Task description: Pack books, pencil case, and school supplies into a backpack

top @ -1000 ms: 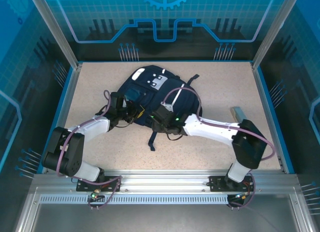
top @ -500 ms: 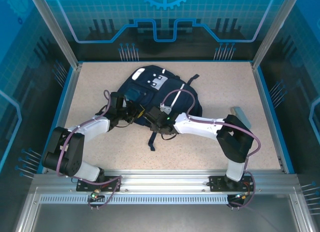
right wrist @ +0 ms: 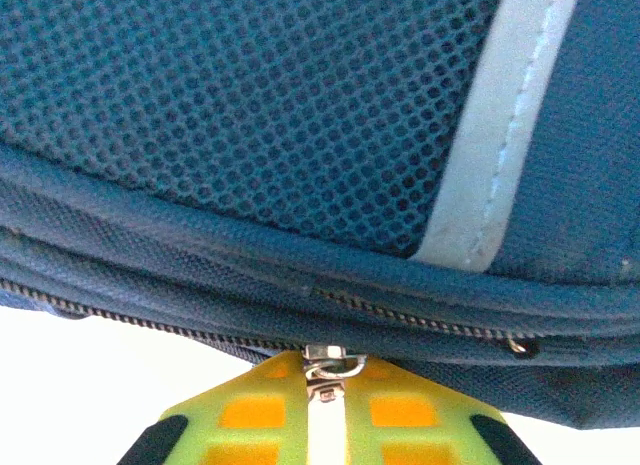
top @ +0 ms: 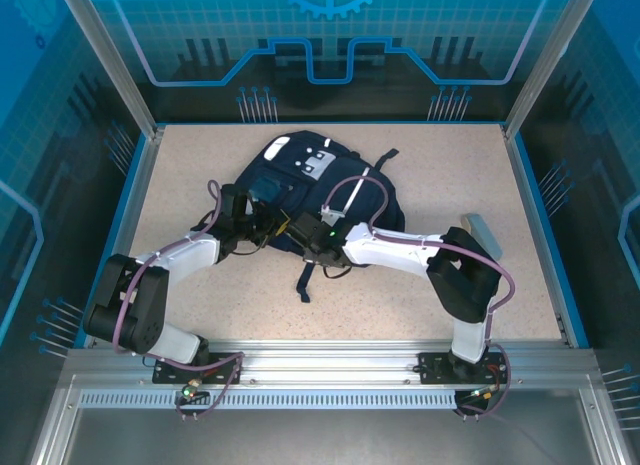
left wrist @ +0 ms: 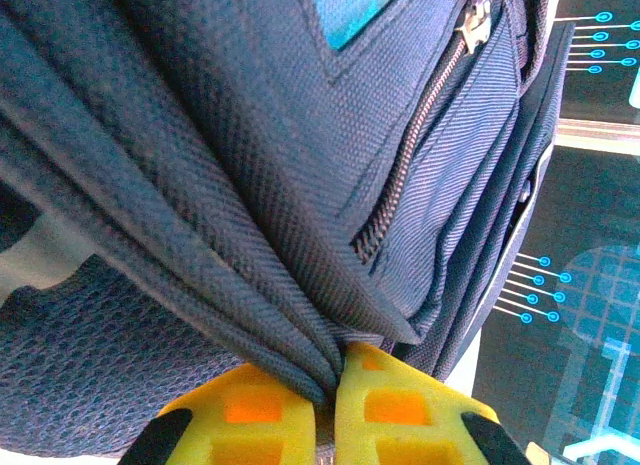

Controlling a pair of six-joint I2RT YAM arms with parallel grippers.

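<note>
The large navy-blue fabric backpack with white reflective stripes lies flat on the speckled beige surface, and both arms have their tips against its near edge. The left end effector has its yellow-orange fingers pressed narrow together, pinching a thick fold of the backpack's woven cloth. Just above and to the right of that pinch, a dark zipper line climbs away across the fabric, teeth closed where I can see them.

The right end effector, close beside the left one, has its fingers drawn in on a small silver zipper pull, which sits right at their tips with its tab running down between them. Directly above that grip lies the backpack's piped seam, then blue mesh, with a white stripe slanting up to the right.
</note>
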